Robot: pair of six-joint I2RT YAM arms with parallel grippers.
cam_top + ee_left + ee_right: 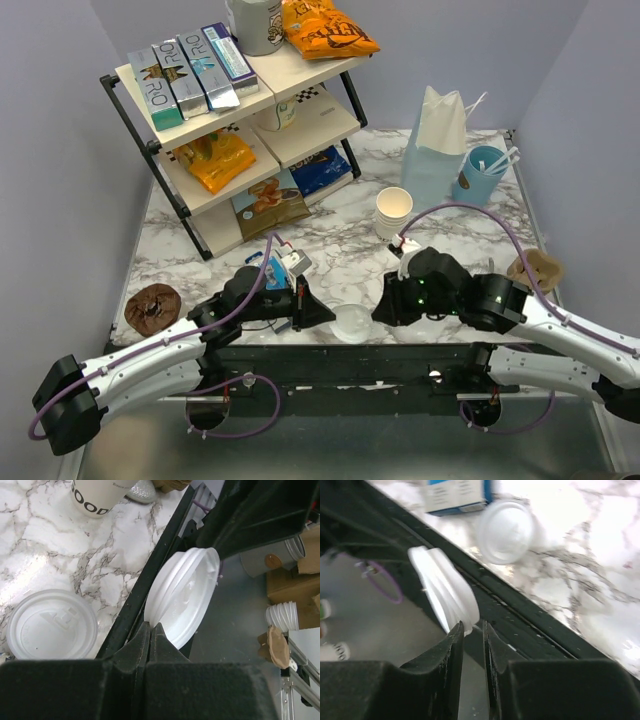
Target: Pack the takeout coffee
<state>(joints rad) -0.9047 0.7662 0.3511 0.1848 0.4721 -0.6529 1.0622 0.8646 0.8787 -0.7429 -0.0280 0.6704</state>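
No lidded takeout coffee cup shows in any view. A white plastic sip lid [182, 600] hangs on edge over the black rail at the table's near edge. My left gripper [151, 625] is shut on its rim. In the top view the lid [352, 330] sits between the left gripper [330, 318] and the right gripper [378, 312]. My right gripper [472, 625] has its fingers a narrow gap apart. The lid [442, 587] touches the tip of its left finger, and the gap between the fingers looks bare.
A second flat lid [50, 625] lies on the marble. A stack of lidless cream cups [393, 212] stands mid-table, with a blue bag [435, 150] and a blue cup of straws [483, 172] behind. A snack shelf [240, 110] fills the back left. Brown cardboard pieces [152, 307] [535, 270] lie at both sides.
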